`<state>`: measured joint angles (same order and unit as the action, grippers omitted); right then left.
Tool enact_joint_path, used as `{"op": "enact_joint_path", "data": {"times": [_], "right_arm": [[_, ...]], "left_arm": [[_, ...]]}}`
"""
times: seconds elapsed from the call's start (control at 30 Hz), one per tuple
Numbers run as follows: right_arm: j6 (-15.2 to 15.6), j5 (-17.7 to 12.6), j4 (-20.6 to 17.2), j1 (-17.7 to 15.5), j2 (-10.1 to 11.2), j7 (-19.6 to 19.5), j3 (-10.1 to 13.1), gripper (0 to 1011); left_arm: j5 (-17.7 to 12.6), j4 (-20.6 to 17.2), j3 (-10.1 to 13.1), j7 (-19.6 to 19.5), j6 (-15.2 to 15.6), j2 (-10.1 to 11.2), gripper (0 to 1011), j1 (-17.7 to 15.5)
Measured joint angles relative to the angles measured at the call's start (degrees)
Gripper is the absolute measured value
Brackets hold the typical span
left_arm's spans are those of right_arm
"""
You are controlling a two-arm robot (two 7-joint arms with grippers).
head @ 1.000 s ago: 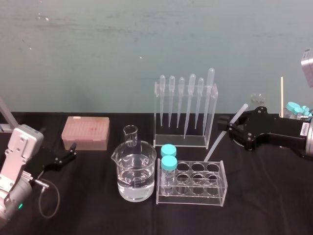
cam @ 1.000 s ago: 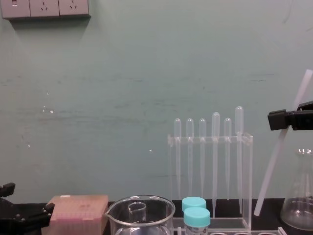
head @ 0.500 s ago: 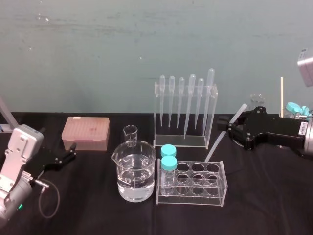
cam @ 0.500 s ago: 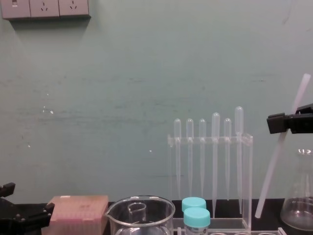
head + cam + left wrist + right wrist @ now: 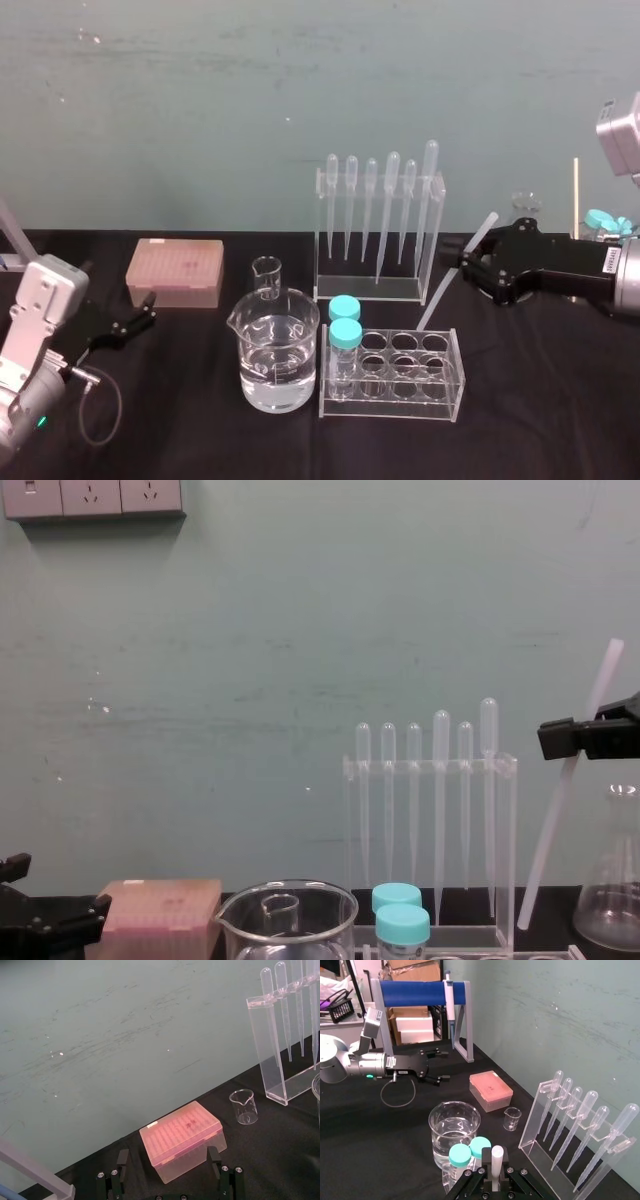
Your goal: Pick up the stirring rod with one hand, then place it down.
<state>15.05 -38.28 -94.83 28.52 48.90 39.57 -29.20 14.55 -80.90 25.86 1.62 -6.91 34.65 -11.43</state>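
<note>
The stirring rod (image 5: 450, 280) is a long translucent white stick, tilted, with its top leaning right. My right gripper (image 5: 468, 256) is shut on its upper part, just right of the pipette rack. From the chest the rod (image 5: 568, 790) slants down from the gripper (image 5: 575, 738) toward the tabletop. I cannot tell whether its lower end touches the cloth. In the right wrist view the rod's end (image 5: 496, 1159) sticks up between the fingers. My left gripper (image 5: 148, 311) rests open at the table's left, facing the pink box.
A pipette rack (image 5: 378, 232) stands mid-table. In front of it are a test-tube rack (image 5: 440, 378) with two teal-capped tubes and a water-filled beaker (image 5: 277, 358). A small beaker (image 5: 267, 277), a pink tip box (image 5: 175, 270) and a conical flask (image 5: 612, 885) also stand here.
The right gripper and the rod have shifted slightly left and lower. The left arm has not moved.
</note>
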Motion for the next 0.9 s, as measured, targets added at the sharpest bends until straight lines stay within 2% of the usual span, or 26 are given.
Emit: {"op": "enact_joint_path", "data": {"times": [0.4, 0.9], "right_arm": [[0.15, 0.39, 0.87, 0.94, -0.4, 0.62, -0.81, 78], [0.9, 1.57, 6.37, 4.24, -3.3, 2.79, -3.87, 78]], "left_arm": [[0.0, 0.0, 0.0, 0.0, 0.0, 0.0, 1000, 0.0], [0.0, 0.0, 0.0, 0.0, 0.0, 0.0, 1000, 0.0]]}}
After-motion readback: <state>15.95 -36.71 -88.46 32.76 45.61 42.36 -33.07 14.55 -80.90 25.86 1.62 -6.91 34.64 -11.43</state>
